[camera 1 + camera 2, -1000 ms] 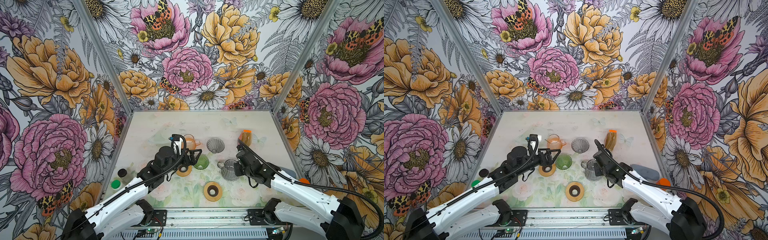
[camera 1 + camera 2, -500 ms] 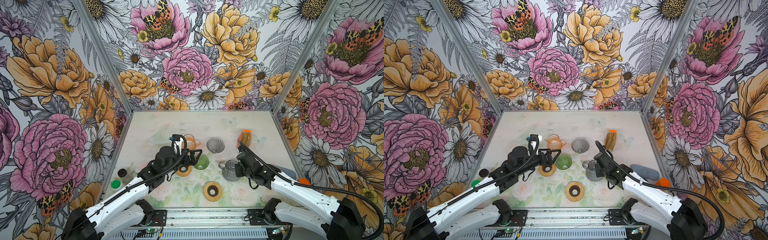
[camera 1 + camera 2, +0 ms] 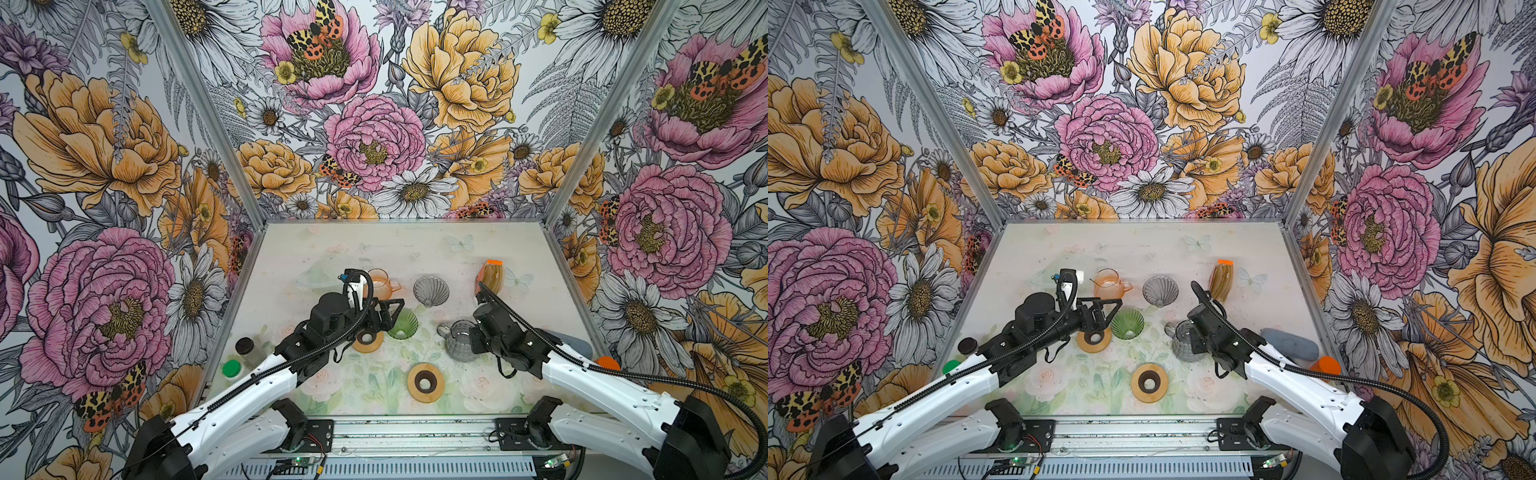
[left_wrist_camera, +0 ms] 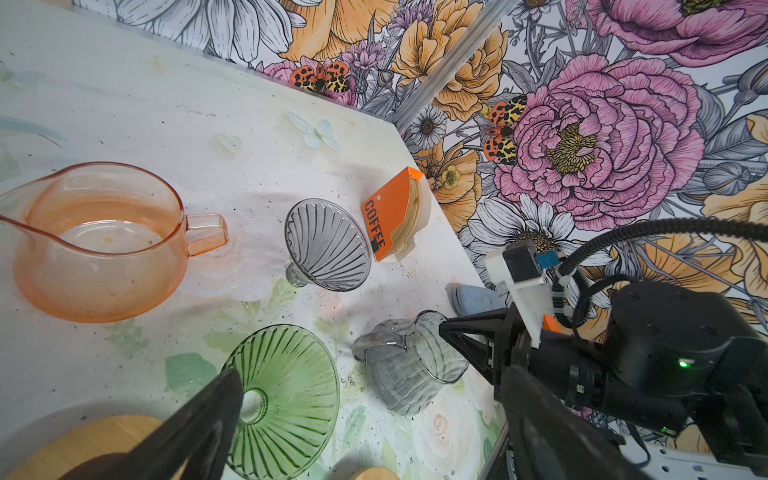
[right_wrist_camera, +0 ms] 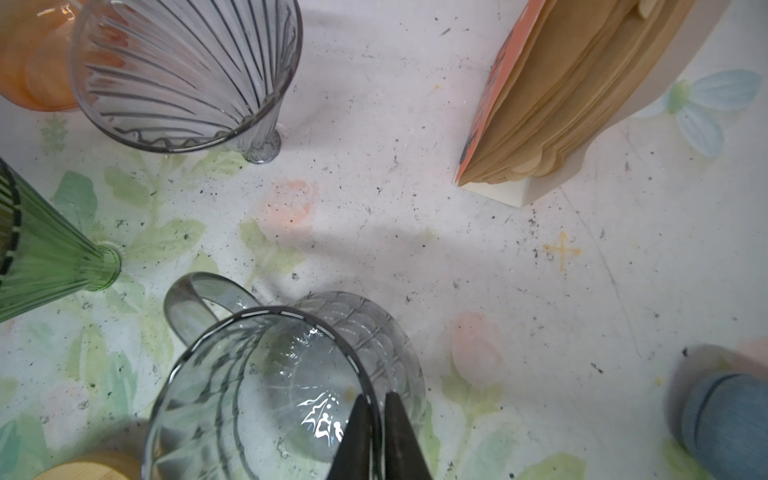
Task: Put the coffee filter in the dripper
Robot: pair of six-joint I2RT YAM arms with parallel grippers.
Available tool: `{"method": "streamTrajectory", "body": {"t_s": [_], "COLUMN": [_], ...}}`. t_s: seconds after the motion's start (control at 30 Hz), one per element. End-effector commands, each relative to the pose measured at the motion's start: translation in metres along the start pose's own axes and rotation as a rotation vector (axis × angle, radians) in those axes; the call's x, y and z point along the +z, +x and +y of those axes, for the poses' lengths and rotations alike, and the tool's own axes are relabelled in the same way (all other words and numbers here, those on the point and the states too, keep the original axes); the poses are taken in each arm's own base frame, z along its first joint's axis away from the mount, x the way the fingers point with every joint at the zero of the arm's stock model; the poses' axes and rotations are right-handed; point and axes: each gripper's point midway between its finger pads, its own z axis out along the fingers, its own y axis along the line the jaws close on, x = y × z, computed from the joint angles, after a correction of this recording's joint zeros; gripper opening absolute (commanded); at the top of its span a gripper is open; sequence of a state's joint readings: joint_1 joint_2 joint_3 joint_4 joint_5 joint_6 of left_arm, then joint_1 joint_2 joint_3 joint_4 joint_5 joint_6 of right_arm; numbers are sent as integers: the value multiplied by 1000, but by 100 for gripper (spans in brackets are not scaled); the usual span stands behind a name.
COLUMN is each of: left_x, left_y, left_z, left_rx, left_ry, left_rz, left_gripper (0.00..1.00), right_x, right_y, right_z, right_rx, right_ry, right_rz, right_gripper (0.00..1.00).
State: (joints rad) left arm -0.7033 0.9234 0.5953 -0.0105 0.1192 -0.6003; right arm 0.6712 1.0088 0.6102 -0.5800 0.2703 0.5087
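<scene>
Right wrist view showed the right gripper [image 5: 376, 440] pinching the grey carafe [image 5: 257, 374] by its rim, lower centre; left gripper [image 3: 382, 322] gaped empty. Next, seemingly: release, fetch upper-right filters [image 5: 561, 104].

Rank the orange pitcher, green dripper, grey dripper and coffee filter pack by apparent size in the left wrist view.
1. orange pitcher
2. green dripper, though it sits nearest the camera
3. grey dripper
4. coffee filter pack, only slightly smaller than the grey dripper
</scene>
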Motion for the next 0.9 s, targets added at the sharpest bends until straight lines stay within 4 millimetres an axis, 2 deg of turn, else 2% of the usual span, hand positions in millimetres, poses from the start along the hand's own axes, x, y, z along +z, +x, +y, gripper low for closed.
{"method": "streamTrajectory", "body": {"t_s": [0.0, 0.23, 0.33, 0.53, 0.67, 0.87], "left_x": [-3, -3, -4, -9, -15, -25], "left_y": [-5, -5, -6, 0, 14, 41], "left_z": [-3, -3, -3, -2, -4, -5], "left_rx": [4, 5, 1, -11, -4, -52], "left_ry": [-1, -3, -1, -41, -92, -147], "left_rz": [-24, -25, -25, 28, 101, 193], "left_gripper": [99, 99, 99, 99, 99, 99], "right_x": [-5, -6, -8, -26, -45, -65], "right_y": [-14, -19, -20, -26, -28, -19], "right_z": [1, 3, 6, 9, 12, 37], "right_rx": [30, 28, 28, 49, 61, 68], "right_ry": [1, -4, -21, -60, -84, -217], "right_rz": [-66, -74, -74, -95, -104, -87], "right_gripper": [11, 12, 16, 24, 28, 35]}}
